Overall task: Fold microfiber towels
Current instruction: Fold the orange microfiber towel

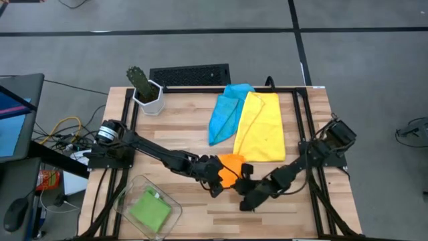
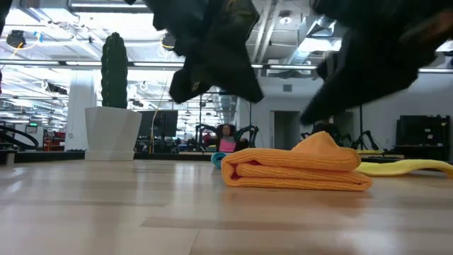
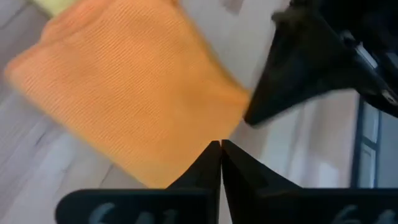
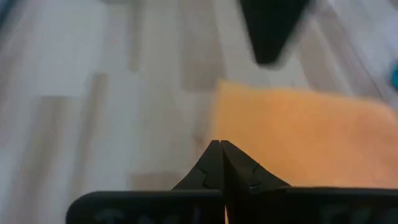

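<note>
The folded orange microfiber towel (image 2: 297, 170) lies not quite finished mid-surface; both the left gripper (image 3: 220, 147) and right gripper (image 4: 220, 147) hover with fingers closed, empty. Next likely: the yellow microfiber towel (image 1: 261, 127).

Bare table (image 1: 187, 130) beside cactus (image 1: 142, 82)

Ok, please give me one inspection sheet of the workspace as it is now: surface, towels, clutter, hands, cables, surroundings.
Surface: wooden table, black frame rails at its sides.
Job's things: orange towel folded, lying near the front; yellow towel and light blue towel spread out farther back, overlapping; green towel folded inside a clear bin.
Clutter: cactus in white pot at back left.
Hands: left hand shut, at the orange towel's edge, holding nothing; right hand shut, beside it, empty.
Cables: yellow and white wires left of the table.
Surroundings: grey floor, black keyboard behind the table.
</note>
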